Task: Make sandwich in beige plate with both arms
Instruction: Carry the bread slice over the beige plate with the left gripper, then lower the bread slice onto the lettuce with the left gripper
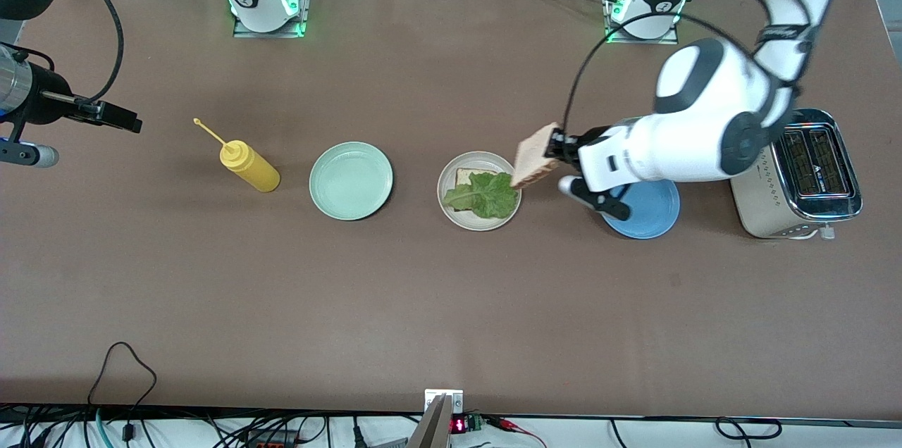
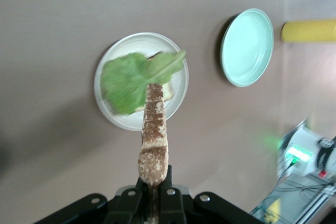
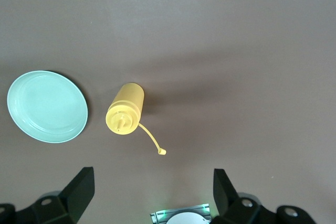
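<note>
Front view: left end effector (image 1: 557,145) clamps bread slice (image 1: 535,156); lettuce (image 1: 487,194) hides lower slice.

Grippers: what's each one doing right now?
Left gripper: shut on the bread slice, over the beige plate's edge.
Right gripper: open, empty, waiting over bare table beside the mustard bottle.
</note>
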